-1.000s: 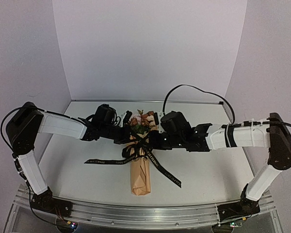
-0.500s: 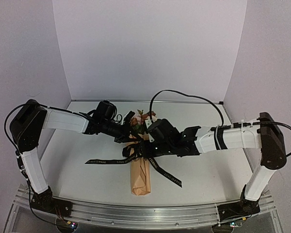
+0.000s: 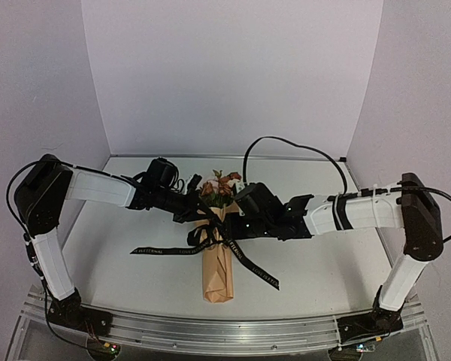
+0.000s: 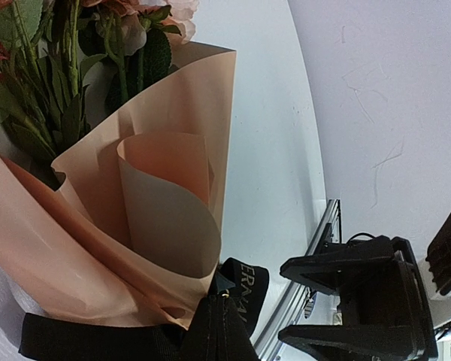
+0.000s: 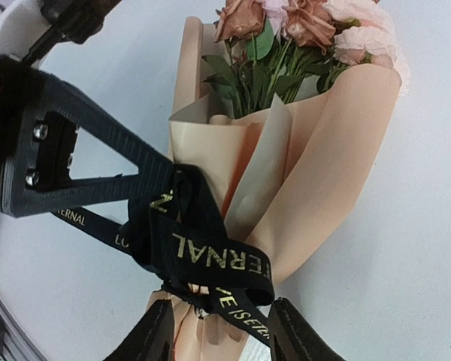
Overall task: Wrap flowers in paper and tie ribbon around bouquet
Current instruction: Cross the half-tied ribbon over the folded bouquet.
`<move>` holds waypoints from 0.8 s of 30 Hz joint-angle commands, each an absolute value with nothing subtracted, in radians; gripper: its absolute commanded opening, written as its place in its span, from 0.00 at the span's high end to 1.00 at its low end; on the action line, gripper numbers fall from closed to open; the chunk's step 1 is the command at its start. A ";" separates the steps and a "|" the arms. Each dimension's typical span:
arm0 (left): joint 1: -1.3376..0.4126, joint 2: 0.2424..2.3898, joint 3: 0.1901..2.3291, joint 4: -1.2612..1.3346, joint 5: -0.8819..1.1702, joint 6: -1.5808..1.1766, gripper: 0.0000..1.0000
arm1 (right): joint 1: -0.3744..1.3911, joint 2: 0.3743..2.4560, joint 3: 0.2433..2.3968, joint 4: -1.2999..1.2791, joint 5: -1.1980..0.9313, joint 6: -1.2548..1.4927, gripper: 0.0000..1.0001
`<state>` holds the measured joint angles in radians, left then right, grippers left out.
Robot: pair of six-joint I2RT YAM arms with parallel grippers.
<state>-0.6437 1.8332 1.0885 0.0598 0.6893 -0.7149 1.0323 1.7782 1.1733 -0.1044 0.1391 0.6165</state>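
The bouquet lies mid-table, its tan paper (image 3: 218, 272) cone holding pink, cream and rust flowers (image 3: 222, 185) at the far end. A black lettered ribbon (image 3: 158, 249) is knotted round its waist, with tails trailing left and front-right. My left gripper (image 3: 198, 218) is shut on a ribbon loop (image 4: 249, 289) at the knot, its fingertips (image 4: 222, 298) pressed together beside the paper (image 4: 165, 188). My right gripper (image 5: 219, 340) stands open astride the ribbon (image 5: 210, 256) just below the knot. Flowers (image 5: 286, 30) and paper (image 5: 338, 150) fill that view.
The right gripper's black fingers (image 4: 346, 274) show in the left wrist view, near the aluminium rail (image 4: 317, 248) at the table's front edge. A black cable (image 3: 286, 141) arches over the right arm. White walls close the back and both sides.
The right gripper's jaws have spread wider. The right arm came in to the knot from the right, then eased slightly back. The left gripper stays shut at the knot.
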 commanded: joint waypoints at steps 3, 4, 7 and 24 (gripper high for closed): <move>-0.640 1.789 1.094 0.074 0.682 -0.720 1.00 | 1.002 1.776 1.144 -0.010 0.089 0.613 0.62; -0.640 1.789 1.093 0.073 0.682 -0.720 1.00 | 0.999 1.781 1.145 -0.008 0.083 0.613 0.63; -0.639 1.789 1.092 0.072 0.682 -0.722 1.00 | 0.998 1.787 1.139 -0.001 0.071 0.607 0.63; -0.634 1.785 1.092 0.065 0.692 -0.722 1.00 | 0.993 1.827 1.109 0.041 0.127 0.623 0.71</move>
